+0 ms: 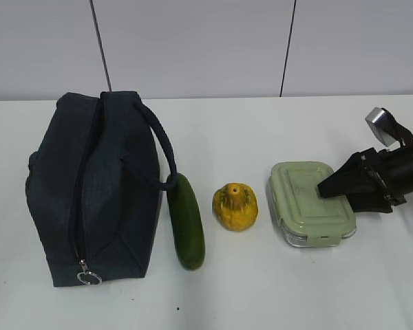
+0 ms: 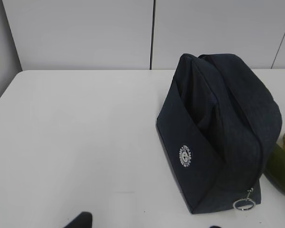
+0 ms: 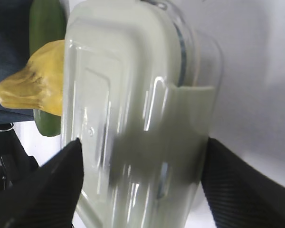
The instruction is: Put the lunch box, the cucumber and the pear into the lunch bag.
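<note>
From outside, my right fingers [image 1: 328,187] hang over the lunch box [image 1: 310,203], right of the pear [image 1: 235,207]. My left wrist shows the zipped lunch bag [image 2: 218,133]. My right wrist: fingers spread wide astride the box; I'd centre, then squeeze.

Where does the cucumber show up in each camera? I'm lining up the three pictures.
Exterior view: the cucumber lies centre-left, between lunch bag and pear.
Left wrist view: only a green end at the right edge, beside the bag.
Right wrist view: top left, behind the pear.
Shared landmark: the bag's silver ring pull.
</note>
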Controlling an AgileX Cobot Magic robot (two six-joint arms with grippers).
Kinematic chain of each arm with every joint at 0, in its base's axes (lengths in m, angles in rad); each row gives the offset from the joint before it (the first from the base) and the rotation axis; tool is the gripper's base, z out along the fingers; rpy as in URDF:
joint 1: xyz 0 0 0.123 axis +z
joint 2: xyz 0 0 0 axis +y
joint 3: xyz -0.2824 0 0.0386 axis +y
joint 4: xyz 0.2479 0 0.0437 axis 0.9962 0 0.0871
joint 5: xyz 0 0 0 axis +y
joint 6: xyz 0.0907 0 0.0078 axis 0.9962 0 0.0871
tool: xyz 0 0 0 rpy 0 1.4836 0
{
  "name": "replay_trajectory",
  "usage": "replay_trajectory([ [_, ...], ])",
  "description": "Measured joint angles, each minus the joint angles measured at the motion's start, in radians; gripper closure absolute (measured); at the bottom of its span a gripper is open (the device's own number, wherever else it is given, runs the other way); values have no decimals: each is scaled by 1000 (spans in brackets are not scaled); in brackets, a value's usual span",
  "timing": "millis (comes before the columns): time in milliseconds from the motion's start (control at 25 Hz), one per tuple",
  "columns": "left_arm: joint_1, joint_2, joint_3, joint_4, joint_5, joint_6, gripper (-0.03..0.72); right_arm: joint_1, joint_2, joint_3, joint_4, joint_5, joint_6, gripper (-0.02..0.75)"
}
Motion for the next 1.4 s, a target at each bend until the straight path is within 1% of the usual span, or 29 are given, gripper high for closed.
replay_trajectory([
  [240, 0, 0, 0, 0, 0, 0, 253, 0, 10, 0, 0, 0, -2, 202],
  [520, 0, 0, 0, 0, 0, 0, 253, 0, 56, -2, 40, 20, -4, 216],
  [600, 0, 0, 0, 0, 0, 0, 253, 0, 57, -2, 47, 24, -7, 236],
  [720, 0, 0, 0, 0, 0, 0, 253, 0, 57, -4, 49, 30, -7, 292],
  [800, 0, 0, 0, 0, 0, 0, 253, 0, 58, -4, 49, 32, -7, 311],
  [1120, 0, 0, 0, 0, 0, 0, 253, 0, 58, -4, 49, 34, -5, 334],
  [1400, 0, 0, 0, 0, 0, 0, 253, 0, 58, -4, 49, 34, -4, 335],
])
